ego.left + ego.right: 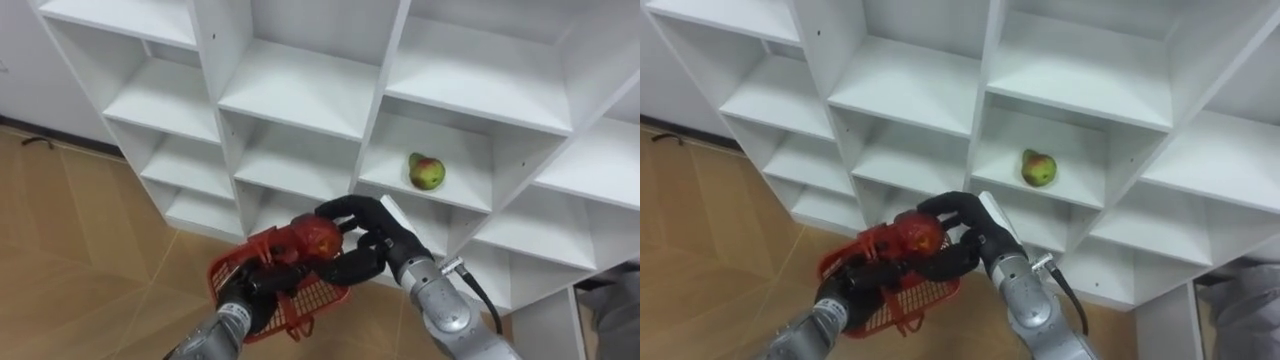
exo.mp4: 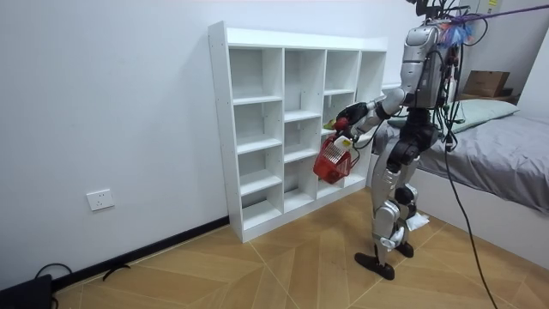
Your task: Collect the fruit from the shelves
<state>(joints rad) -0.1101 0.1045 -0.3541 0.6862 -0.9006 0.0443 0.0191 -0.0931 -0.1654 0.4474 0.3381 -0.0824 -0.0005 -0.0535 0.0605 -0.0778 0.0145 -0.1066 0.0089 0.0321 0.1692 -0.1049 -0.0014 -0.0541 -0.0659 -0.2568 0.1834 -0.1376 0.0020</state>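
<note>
My right hand grips a red apple just above the red basket, whose handle my left hand clasps; a pear sits on a closet shelf.

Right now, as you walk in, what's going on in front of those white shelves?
The robot stands at a white shelf unit. Its right hand grips a red fruit just above a red basket, which its left hand holds up in front of the shelves. A pear lies in one compartment, not yet collected.
</note>
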